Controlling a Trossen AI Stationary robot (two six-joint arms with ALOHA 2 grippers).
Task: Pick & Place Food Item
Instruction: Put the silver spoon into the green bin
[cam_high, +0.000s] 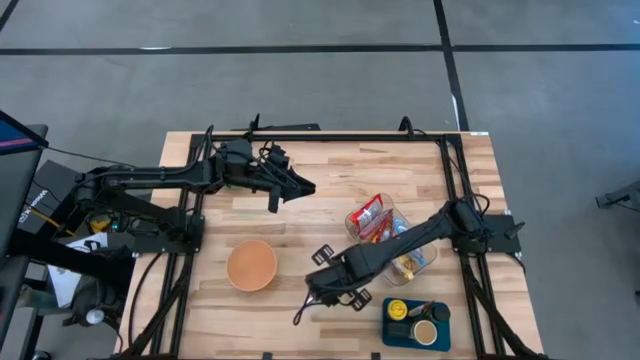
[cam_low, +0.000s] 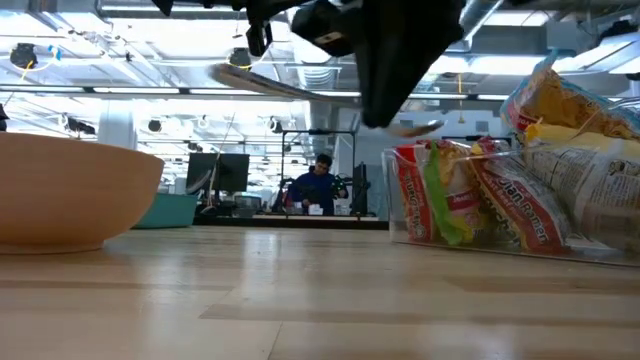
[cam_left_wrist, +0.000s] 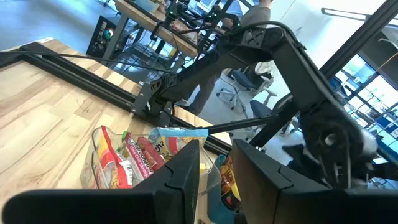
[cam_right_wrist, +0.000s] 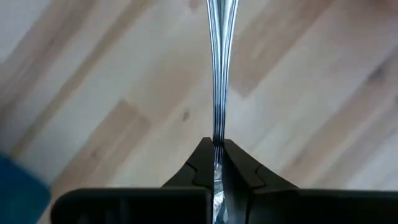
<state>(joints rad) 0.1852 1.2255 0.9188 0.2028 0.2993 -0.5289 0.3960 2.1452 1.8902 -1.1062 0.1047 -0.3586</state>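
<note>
My right gripper (cam_high: 318, 290) hangs over the table's near middle, pointing steeply down, shut on a thin shiny metal utensil (cam_right_wrist: 217, 74). The utensil shows in the low view (cam_low: 260, 82) well above the wood. Food packets (cam_low: 500, 200) stand in a clear container (cam_high: 392, 238) right of centre, touched by no gripper. A tan bowl (cam_high: 251, 265) rests on the table left of my right gripper. My left gripper (cam_high: 300, 188) waits raised over the far middle, open, with nothing between its fingers (cam_left_wrist: 186, 174). My right gripper pinches a narrow stretch of the utensil (cam_right_wrist: 217, 134) between its two fingers. The fingers come from above, pointing steeply down. The utensil is lifted clear of the table and sticks out sideways from the fingertips, widening toward its free end (cam_right_wrist: 222, 12).
A blue tray (cam_high: 392, 318) with a cup and small items sits at the near right. Black frame rails (cam_high: 450, 170) run along the table's far and side edges. Bare wood lies between the bowl and the container. A person sits far off in the room (cam_low: 318, 185).
</note>
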